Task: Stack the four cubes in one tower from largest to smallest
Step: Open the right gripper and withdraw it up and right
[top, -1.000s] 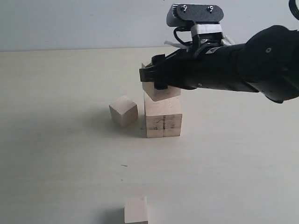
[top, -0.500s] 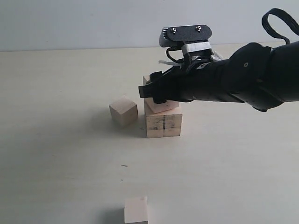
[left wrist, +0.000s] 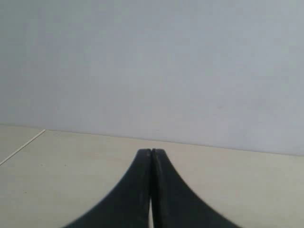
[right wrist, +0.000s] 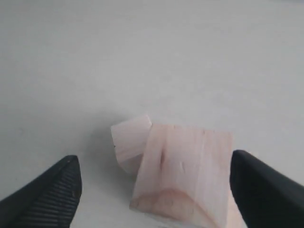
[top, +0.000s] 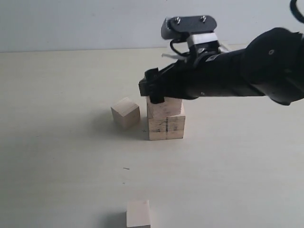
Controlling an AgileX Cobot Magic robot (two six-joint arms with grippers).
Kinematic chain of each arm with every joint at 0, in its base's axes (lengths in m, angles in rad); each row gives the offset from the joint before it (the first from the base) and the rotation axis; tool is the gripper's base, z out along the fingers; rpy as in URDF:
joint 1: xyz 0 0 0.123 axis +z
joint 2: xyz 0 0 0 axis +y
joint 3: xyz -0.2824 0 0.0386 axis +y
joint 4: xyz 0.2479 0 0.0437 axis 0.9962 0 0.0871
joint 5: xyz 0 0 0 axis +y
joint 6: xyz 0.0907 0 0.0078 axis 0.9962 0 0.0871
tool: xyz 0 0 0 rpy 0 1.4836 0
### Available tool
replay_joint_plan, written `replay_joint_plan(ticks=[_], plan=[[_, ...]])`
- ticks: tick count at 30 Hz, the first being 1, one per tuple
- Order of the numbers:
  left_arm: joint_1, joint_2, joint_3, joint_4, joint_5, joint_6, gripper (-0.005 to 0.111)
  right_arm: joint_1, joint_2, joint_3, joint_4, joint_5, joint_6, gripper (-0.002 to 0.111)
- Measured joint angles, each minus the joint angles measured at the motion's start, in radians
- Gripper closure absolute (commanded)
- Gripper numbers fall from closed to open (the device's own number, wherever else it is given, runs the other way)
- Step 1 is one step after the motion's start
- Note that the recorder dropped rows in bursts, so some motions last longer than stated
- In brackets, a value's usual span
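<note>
The largest cube [top: 166, 127], with a dark line on its front face, stands mid-table. The second cube [top: 165, 108] rests flat on top of it, making a two-block tower. My right gripper [top: 153, 90] hovers at that upper cube's top, open; in the right wrist view its fingers [right wrist: 52, 190] stand wide on either side of the curved-grain cube [right wrist: 183, 171]. A third cube [top: 126, 113] sits on the table just left of the tower, and it also shows as the smaller cube [right wrist: 129, 140]. The smallest cube [top: 138, 213] lies near the front edge. My left gripper [left wrist: 151, 153] is shut and empty.
The pale tabletop [top: 57, 156] stretches around the cubes to a grey wall [top: 71, 23] at the back. My right arm [top: 237, 78] reaches in from the right above the tower. The left arm is outside the exterior view.
My right gripper came down with the tilted second cube, set it flat on the largest cube, and its jaws have opened off it.
</note>
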Motion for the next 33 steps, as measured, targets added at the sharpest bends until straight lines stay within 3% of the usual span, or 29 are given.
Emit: replay_joint_plan(ticks=[5,9,12,14,19,24,30,33], plan=[[0.000,0.000,0.000,0.000,0.000,0.000,0.107,0.000,-0.144,0.000,0.002,-0.131,-0.027,0.036],[0.000,0.000,0.000,0.000,0.000,0.000,0.107,-0.050,-0.206,0.000,0.106,-0.199,-0.032,0.068],[0.000,0.000,0.000,0.000,0.000,0.000,0.107,-0.139,-0.187,0.000,0.188,-0.133,-0.034,0.096],[0.000,0.000,0.000,0.000,0.000,0.000,0.107,-0.215,-0.146,0.000,0.205,-0.037,-0.034,0.108],[0.000,0.000,0.000,-0.036,0.000,-0.046,0.107,-0.421,-0.008,-0.079,0.067,0.409,-0.012,0.108],[0.000,0.000,0.000,-0.216,0.000,-0.346,0.107,-0.535,0.097,-0.232,-0.281,0.872,0.107,0.108],[0.000,0.000,0.000,-0.230,0.001,-0.425,0.107,-0.511,0.035,-0.240,-0.352,0.914,0.104,0.108],[0.000,0.000,0.000,-0.244,-0.103,-0.535,0.107,-0.511,0.046,-0.240,-0.364,0.894,0.113,0.108]])
